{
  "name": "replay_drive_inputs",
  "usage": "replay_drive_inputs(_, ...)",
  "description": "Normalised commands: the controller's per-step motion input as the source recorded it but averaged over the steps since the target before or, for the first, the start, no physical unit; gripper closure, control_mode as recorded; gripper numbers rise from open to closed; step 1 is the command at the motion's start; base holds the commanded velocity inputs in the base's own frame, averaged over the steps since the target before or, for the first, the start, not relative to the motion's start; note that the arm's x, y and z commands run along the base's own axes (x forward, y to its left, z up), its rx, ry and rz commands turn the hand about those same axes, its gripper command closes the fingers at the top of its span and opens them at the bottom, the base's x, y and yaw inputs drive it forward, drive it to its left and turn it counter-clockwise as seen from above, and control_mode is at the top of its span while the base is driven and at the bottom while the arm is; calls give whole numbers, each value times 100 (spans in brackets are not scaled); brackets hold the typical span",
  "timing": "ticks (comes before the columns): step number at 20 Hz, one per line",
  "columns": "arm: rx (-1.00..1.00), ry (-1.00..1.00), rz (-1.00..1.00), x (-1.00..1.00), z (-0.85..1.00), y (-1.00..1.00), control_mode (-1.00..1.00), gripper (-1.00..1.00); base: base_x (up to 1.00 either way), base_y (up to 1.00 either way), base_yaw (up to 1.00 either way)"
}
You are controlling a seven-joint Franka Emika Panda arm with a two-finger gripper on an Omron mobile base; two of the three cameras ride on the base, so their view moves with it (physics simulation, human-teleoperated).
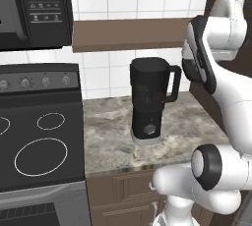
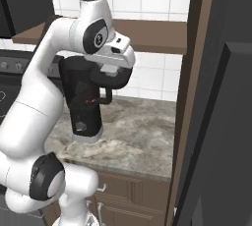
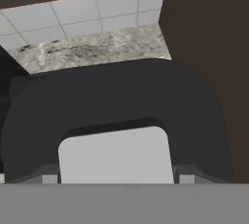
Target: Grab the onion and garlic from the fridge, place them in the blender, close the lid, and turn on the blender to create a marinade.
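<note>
Close under my wrist, the blender (image 1: pixel 149 101) lid fills the hand view as a broad dark rounded shape, with its pale grip block between my fingers. My gripper (image 2: pixel 114 75) hangs over the right part of the counter (image 1: pixel 192 122). My fingers stand wide apart and hold the lid by that block.

Blender stands upright on the speckled grey stone counter, about midway between front edge and back wall, nearer the counter's left end by the stove (image 1: pixel 39 141). Black jug on black base, round knob on the front of the base, silvery foot below. Loop handle points right, toward my hand.

Left of the counter, the black stove top shows white ring marks. Behind, white wall tiles (image 1: pixel 108 72) and a brown shelf (image 1: pixel 128 33) above the jug. Microwave (image 1: pixel 34 9) hangs at upper left. Dark fridge door (image 2: pixel 221 122) rises at the right edge of the right base view.
</note>
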Motion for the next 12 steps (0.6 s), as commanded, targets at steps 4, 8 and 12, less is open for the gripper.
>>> replay_drive_inputs(4, 0, 0, 6, 0, 0, 52, -100, 100, 0, 0, 0)
replay_drive_inputs(8, 2, 0, 0, 27, 1, 86, -100, 100, 0, 0, 0)
replay_drive_inputs(12, 1, 0, 0, 52, 22, 93, -100, 100, 0, 0, 0)
